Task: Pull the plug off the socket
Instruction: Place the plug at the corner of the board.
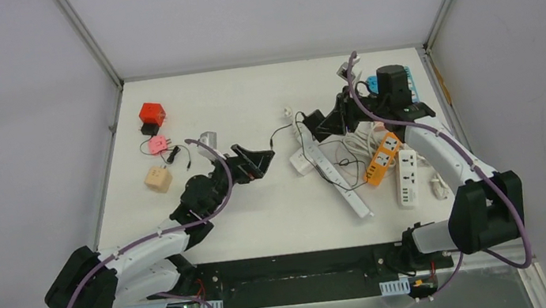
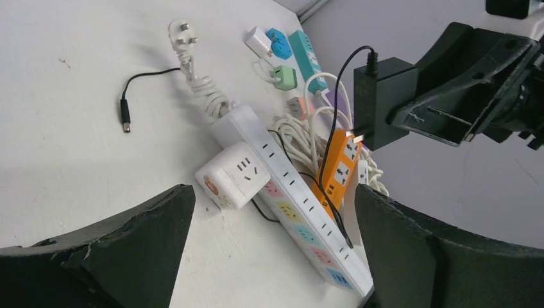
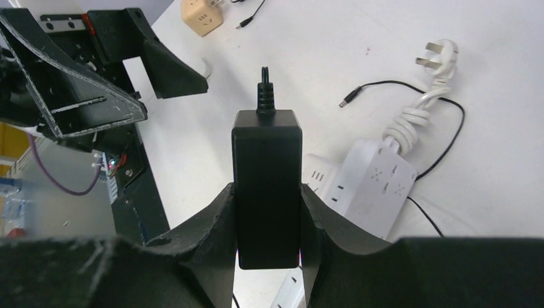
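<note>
White table (image 1: 261, 211); right hand (image 3: 267, 199) pinching adapter (image 3: 266, 154), left hand (image 2: 272, 199) spread; prongs (image 2: 360, 137) only left-wrist view.

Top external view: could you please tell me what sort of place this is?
Probably a robotics lab test cell: a white table enclosed by plain panels on metal framing, two arms bolted at its near edge, and a clutter of power strips.

In the right wrist view you cannot see the plug end of the black adapter (image 3: 266, 147): it faces away from the camera and the adapter's own body hides it. In the left wrist view the long white power strip (image 2: 292, 196) ends just above the bottom edge.
</note>
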You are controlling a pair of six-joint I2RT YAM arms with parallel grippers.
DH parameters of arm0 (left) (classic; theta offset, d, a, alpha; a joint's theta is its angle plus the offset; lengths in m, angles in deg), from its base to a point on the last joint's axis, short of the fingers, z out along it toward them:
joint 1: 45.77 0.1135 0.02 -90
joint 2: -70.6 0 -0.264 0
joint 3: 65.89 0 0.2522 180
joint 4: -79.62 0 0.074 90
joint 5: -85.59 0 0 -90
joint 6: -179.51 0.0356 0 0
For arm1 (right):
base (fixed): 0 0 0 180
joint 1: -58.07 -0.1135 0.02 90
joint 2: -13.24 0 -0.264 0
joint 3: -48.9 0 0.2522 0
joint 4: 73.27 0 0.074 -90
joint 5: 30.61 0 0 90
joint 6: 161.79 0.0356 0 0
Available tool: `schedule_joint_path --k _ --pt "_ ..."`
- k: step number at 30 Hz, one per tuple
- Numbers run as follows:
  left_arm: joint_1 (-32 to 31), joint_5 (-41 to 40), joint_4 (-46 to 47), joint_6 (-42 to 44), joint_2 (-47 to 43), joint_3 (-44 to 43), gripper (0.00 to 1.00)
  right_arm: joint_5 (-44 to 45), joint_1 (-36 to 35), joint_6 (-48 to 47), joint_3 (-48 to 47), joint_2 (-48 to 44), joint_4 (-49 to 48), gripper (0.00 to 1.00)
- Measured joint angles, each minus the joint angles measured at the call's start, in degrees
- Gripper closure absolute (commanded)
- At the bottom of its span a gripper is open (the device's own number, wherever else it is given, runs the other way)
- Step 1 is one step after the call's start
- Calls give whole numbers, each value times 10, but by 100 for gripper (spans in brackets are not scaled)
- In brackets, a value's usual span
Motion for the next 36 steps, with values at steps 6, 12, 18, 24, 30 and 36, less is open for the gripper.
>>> schedule_joint_path --k 6,12,18,24,30,36 --pt "3 66 -19 30 -32 -4 8 -66 0 5 12 0 -28 100" --pt "3 149 2 23 0 -21 2 -127 0 16 21 0 -61 100" --pt "3 189 36 -12 41 -49 1 -164 -6 32 29 2 -86 100" --pt "3 186 68 -43 61 -76 1 -185 -19 36 29 9 -95 100" --pt "3 199 123 -83 135 -117 1 -194 -31 37 31 18 -95 100" --pt "3 219 169 -118 199 -139 13 -202 -37 37 31 26 -95 100"
